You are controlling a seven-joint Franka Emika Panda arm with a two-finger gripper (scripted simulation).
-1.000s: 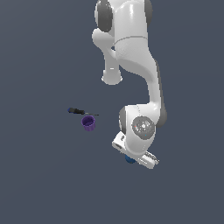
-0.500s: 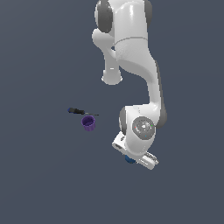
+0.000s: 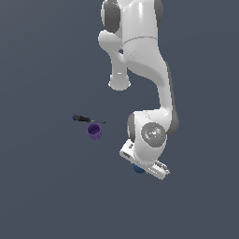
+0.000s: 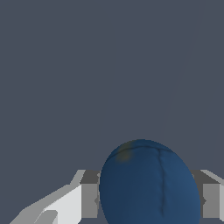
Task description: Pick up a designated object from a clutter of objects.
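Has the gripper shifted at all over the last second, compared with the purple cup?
Yes, slightly. The gripper sits a little higher in the exterior view than before, while the purple cup has stayed put. The dark blue ball sits between its fingers.

Arm: wrist joint has shifted slightly toward the exterior view's right and a little higher than a second ago.
Hand (image 3: 138, 167): moved the same way by a small amount.
Dark blue ball (image 3: 138, 169): carried along beneath the hand, shifted slightly with it.

Ball (image 3: 138, 169) — mostly hidden under pincer (image 3: 140, 164)
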